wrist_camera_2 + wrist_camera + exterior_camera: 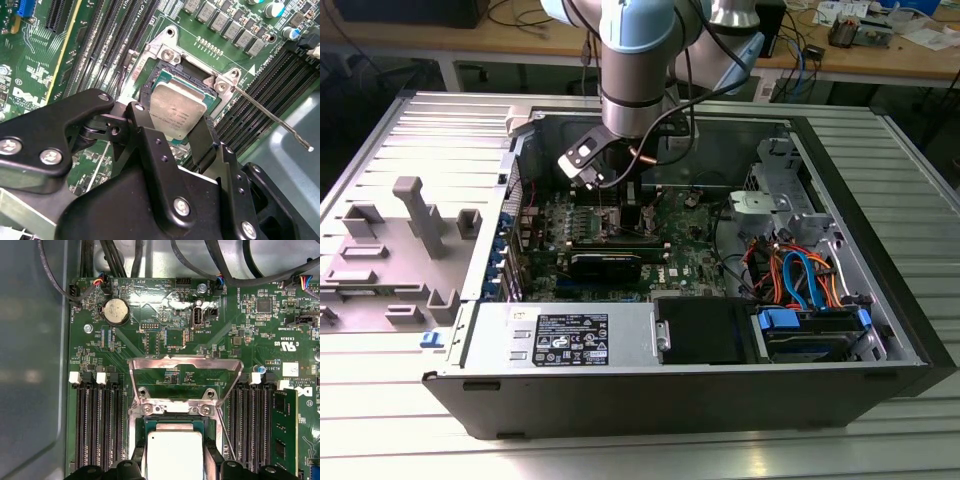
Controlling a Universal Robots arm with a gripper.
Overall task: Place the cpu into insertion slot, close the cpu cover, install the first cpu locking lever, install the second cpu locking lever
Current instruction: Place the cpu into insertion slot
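The cpu (176,107) is a flat silver-grey square lying in the insertion slot (159,75) on the green motherboard; it appears again in the first wrist view (175,452). My gripper (175,134) straddles it, black fingers (146,131) closed on two opposite sides, holding the chip. In the exterior view the gripper (610,190) reaches down into the computer case. The cpu cover (186,360), a silver frame with an open window, stands swung up and away from the slot. A thin locking lever (272,119) sticks out free beside the slot.
Black memory slots (97,425) flank the socket, with one module (285,430) fitted. A coin battery (116,311) and cables (210,260) lie beyond. The case holds a power supply (560,335) and drive cables (800,275). A grey fixture (410,225) stands outside.
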